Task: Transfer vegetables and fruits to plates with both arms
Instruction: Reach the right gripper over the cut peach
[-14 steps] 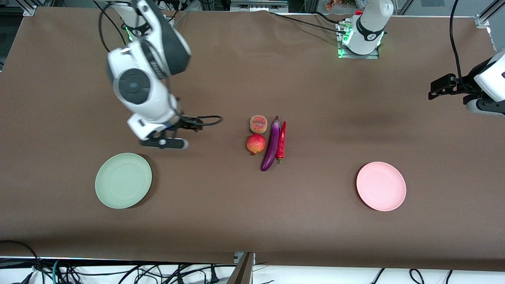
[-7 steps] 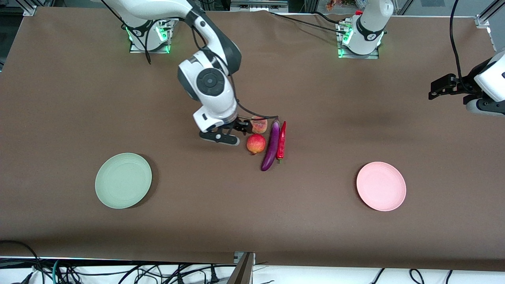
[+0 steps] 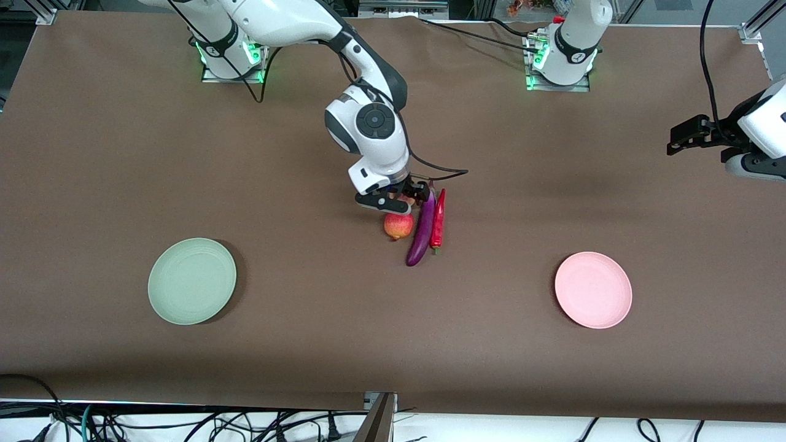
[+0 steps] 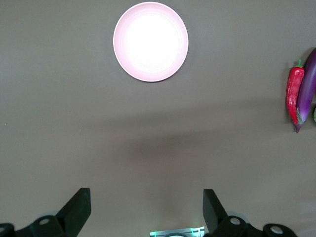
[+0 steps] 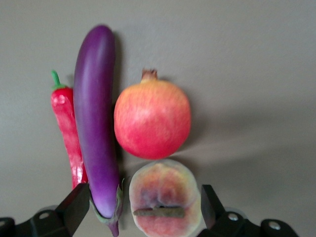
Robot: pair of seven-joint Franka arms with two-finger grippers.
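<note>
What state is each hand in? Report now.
Right hand: open, holding nothing, over the peach.
Left hand: open, holding nothing, waiting over bare table at its own end.

A brown cloth (image 3: 123, 153) covers the counter (image 3: 393, 368); black cables (image 3: 184, 423) tangle along its near edge, metal framing (image 3: 46, 12) at corners.

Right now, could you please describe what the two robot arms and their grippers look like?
Both arms are white, rounded jointed segments with dark grey joints; the right arm has a round dark cap on its wrist and a black cable looping beside it. Green lights glow at both bases. The right gripper and left gripper are black, with black fingers.
</note>
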